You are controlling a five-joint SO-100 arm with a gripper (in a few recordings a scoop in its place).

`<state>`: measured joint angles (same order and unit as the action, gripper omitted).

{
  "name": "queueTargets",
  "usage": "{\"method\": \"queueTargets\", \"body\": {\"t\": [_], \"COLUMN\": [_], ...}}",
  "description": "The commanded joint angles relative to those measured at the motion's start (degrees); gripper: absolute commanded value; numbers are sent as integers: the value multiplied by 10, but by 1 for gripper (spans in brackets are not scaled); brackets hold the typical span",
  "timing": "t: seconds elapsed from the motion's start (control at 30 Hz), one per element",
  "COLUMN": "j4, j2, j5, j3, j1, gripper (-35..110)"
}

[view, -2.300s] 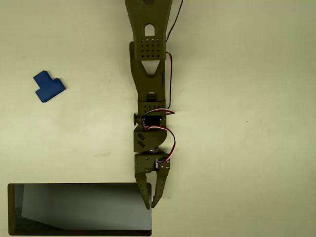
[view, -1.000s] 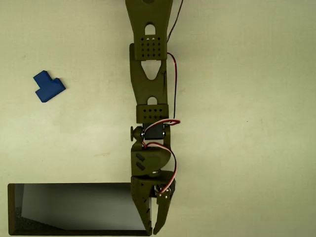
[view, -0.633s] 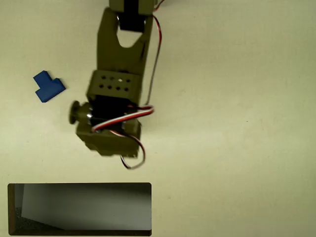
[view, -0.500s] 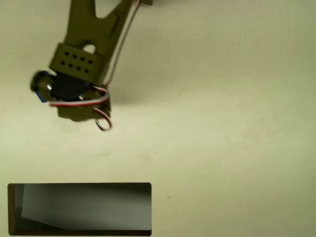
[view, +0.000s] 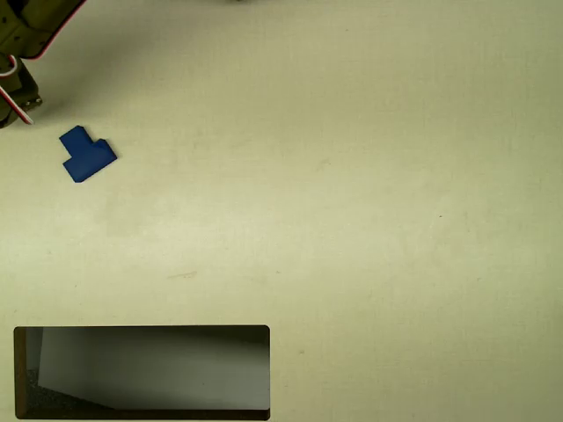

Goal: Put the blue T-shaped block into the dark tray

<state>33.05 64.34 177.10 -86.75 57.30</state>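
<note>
Arm: a piece of the olive-green arm [view: 19,35] with red and white wiring juts in at the top-left corner of the overhead view.
Gripper: the visible piece of arm does not show the fingers, so whether they stand apart or together cannot be told.
Blue T-shaped block: the blue T-shaped block [view: 86,156] lies flat on the table near the left edge, just below and to the right of the arm piece, not touching it, free of any grip.
Dark tray: the dark tray [view: 141,331] sits at the bottom left, well apart from the block and below it; its glossy grey inside holds nothing but a pale reflection.
Done: judging by how things lie, nothing of the task is completed; the block is not picked up and the tray is not filled.
Left: reach the block, close on it, lift, carry it down the picture to the tray, release inside the rim.
Surface: a plain cream tabletop [view: 352,211], matte, with a few faint scuffs and specks.
Room: evenly lit; nothing beyond the tabletop can be made out.
</note>
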Motion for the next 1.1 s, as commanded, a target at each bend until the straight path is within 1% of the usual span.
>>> {"method": "queueTargets", "body": {"t": [0.0, 0.13, 0.37, 0.53, 0.8, 0.9, 0.97, 1.0, 1.07], "j4": [-62, -156, -250, -293, -320, -316, -274, -240, -131], "j2": [-5, -4, 29, 69, 141, 169, 209, 236, 294], "j5": [159, 134, 70, 22, -84, -125, -172, -207, -291], "j3": [-9, -83, -198, -282, -395, -413, -398, -379, -308], "j1": [2, -47, -131, -181, -273, -299, -308, -314, -323], "gripper": [0, 0, 0, 0, 0, 0, 0, 0, 0]}}
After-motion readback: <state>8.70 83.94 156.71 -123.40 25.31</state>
